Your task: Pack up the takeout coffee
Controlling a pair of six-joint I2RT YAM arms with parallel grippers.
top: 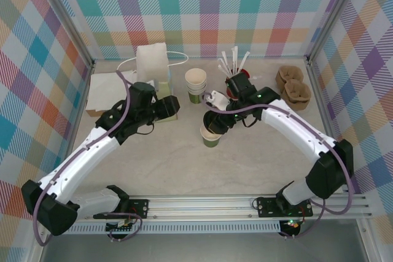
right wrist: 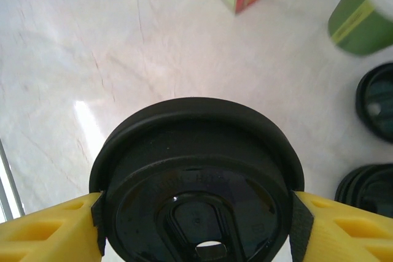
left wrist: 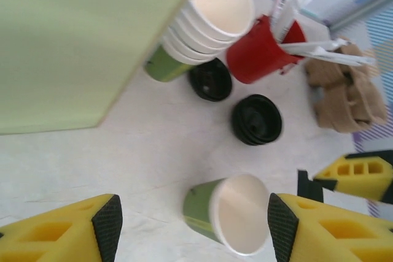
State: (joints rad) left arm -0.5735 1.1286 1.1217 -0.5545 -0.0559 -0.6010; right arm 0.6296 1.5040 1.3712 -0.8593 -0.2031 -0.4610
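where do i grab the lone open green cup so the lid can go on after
Take the green cup by its wall below the rim, level from the side: it stands upright, round-walled, and its open mouth must stay free for the black lid in the right tool.

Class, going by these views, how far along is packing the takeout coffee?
Done: one cup stands apart from the cup stack. In hand: the right gripper grips a black lid. Remaining: the cup is uncovered, so fit the lid, then pack it.

Pale green cup (top: 210,137) upright, uncovered (cream inside), mid-table; black lid (right wrist: 196,182) clamped by rim.
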